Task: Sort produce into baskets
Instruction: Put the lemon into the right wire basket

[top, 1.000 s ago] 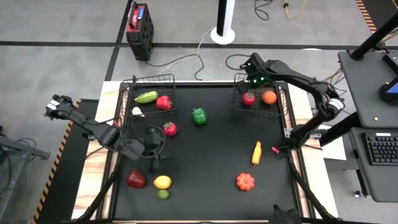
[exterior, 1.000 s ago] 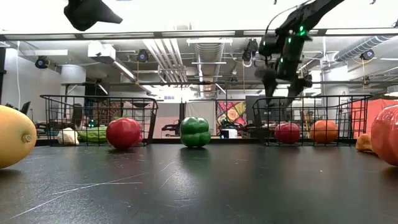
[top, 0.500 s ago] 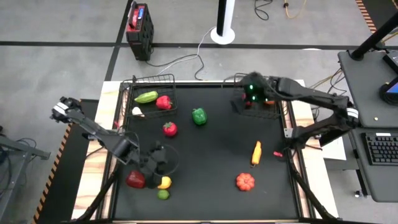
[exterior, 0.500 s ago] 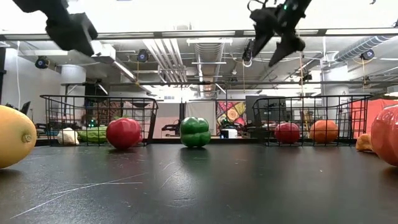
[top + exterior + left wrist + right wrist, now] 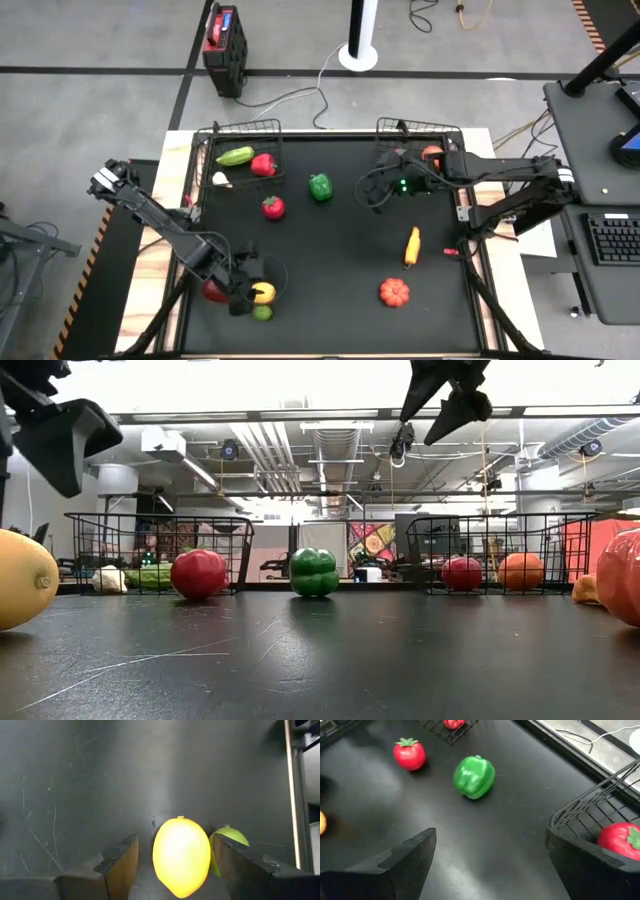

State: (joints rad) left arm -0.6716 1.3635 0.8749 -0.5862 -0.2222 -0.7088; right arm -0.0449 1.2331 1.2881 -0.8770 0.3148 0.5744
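Left hand (image 5: 175, 865) hangs spread over the yellow lemon (image 5: 181, 856), one finger on each side, a lime (image 5: 227, 840) just beside it. Right hand (image 5: 485, 865) is spread above the counter (image 5: 340, 240) between the green pepper (image 5: 474, 776) and the right basket (image 5: 592, 815).

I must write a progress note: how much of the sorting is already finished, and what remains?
Done: the left basket holds three pieces, the right basket at least two.
In hand: nothing is gripped yet; the left gripper is open around the lemon; the right gripper hangs open, empty, beside the right basket.
Left: the green pepper, tomato, carrot, pumpkin, lime and a red piece under the left arm.
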